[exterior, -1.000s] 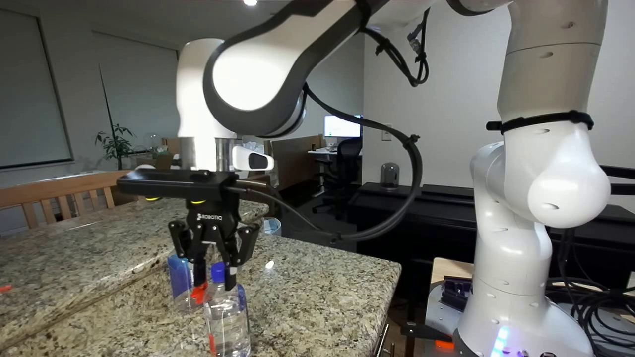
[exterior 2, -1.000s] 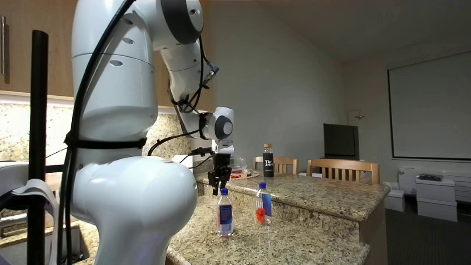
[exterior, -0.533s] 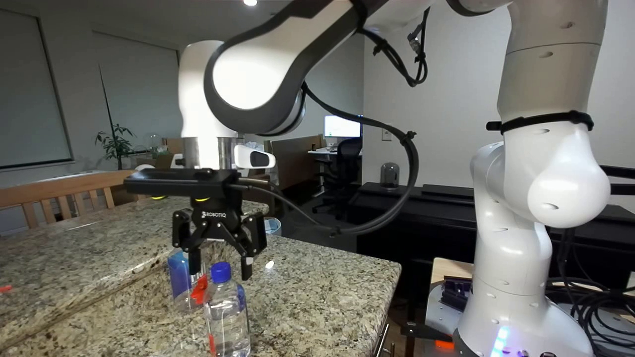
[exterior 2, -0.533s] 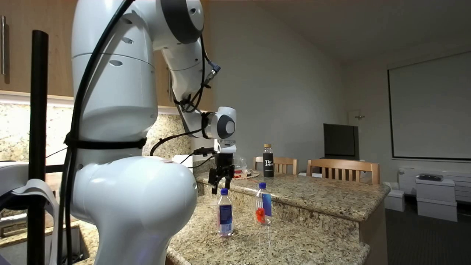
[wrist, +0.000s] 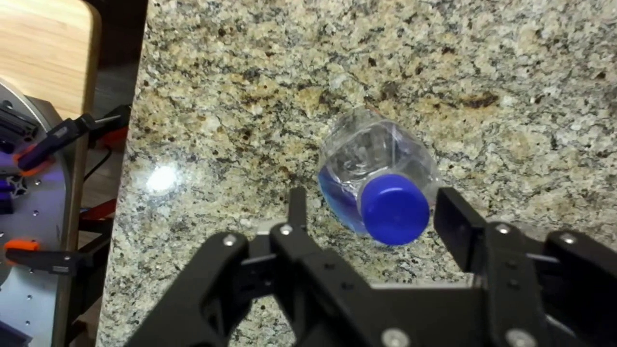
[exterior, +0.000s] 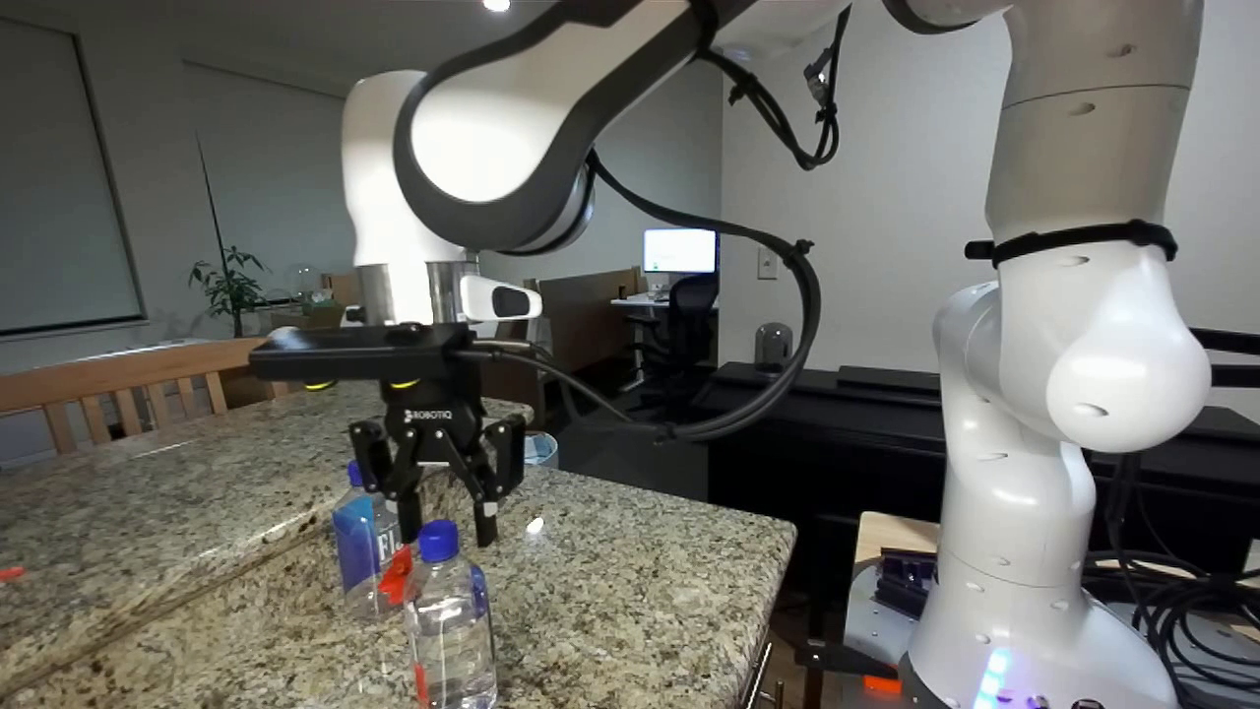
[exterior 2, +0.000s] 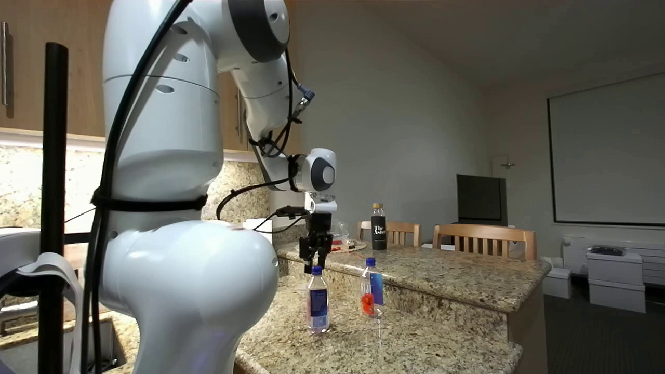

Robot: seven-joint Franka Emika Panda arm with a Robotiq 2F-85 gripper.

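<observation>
A clear bottle with a blue cap (wrist: 395, 209) stands upright on the granite counter; its body (exterior: 451, 630) appears in both exterior views. Just above it is my gripper (exterior: 448, 530), pointing down and open. In the wrist view the cap lies between the fingertips, nearer the right finger (wrist: 455, 229), with a gap on each side; no grip on it shows. Behind stands a similar bottle (exterior 2: 372, 291), blue-capped, with a red patch and a blue panel. In an exterior view the left finger overlaps its edge, though it stands farther back.
A raised granite ledge (exterior 2: 441, 267) runs behind the bottles, bearing a dark-sleeved bottle (exterior 2: 378, 231). Wooden chairs (exterior 2: 483, 239) stand beyond it. The counter's edge (wrist: 126, 193) shows at the wrist view's left, with the robot's metal base plate (wrist: 36, 289) past it.
The jaws have spread from a narrower stance beside the cap, then drawn in somewhat. My gripper has risen a little and shifted slightly. Both bottles stay in place.
</observation>
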